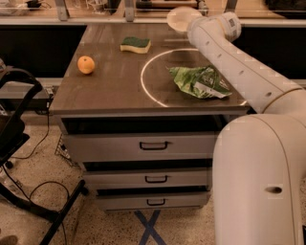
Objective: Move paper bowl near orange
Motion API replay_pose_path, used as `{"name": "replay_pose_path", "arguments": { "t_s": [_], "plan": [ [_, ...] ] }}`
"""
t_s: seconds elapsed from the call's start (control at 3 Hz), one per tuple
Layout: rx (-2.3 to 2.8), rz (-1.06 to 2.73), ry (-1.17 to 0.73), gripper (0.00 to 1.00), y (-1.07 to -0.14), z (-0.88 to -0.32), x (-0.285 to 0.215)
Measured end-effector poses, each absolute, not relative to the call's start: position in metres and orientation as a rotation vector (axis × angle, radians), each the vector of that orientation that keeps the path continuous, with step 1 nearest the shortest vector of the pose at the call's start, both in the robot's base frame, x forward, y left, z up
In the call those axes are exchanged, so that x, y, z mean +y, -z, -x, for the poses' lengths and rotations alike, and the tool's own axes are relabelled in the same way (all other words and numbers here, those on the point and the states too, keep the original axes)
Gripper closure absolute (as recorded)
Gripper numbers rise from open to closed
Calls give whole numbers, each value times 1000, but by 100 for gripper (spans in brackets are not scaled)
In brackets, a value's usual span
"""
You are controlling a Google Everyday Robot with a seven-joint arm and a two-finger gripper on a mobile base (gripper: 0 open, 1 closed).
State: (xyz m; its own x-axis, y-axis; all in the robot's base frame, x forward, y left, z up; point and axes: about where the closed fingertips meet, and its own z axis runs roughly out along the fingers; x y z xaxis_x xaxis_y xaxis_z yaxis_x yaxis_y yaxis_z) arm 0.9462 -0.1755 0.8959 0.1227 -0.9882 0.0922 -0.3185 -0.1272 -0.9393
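Note:
The paper bowl (180, 18) is white and hangs tilted above the table's far edge, right of centre. My gripper (201, 9) is at the bowl's right rim, at the end of the white arm (229, 57) that reaches in from the right, and it is shut on the bowl. The fingers are mostly hidden behind the wrist. The orange (86, 64) sits on the table near the left edge, far to the left of the bowl and closer to the front.
A yellow sponge with a green top (136, 44) lies at the back centre. A green and white snack bag (198, 81) lies inside a white ring on the wooden table (110, 91). Drawers are below; a black frame (14, 124) stands at left.

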Motion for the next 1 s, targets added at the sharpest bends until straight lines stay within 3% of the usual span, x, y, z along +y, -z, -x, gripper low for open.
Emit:
{"name": "replay_pose_path", "arguments": {
  "t_s": [0.33,1.0],
  "plan": [
    [1311,1587,1033,100,-894,-947,-175],
    [1291,1594,1052,100,-904,-948,-177]
  ]
}}
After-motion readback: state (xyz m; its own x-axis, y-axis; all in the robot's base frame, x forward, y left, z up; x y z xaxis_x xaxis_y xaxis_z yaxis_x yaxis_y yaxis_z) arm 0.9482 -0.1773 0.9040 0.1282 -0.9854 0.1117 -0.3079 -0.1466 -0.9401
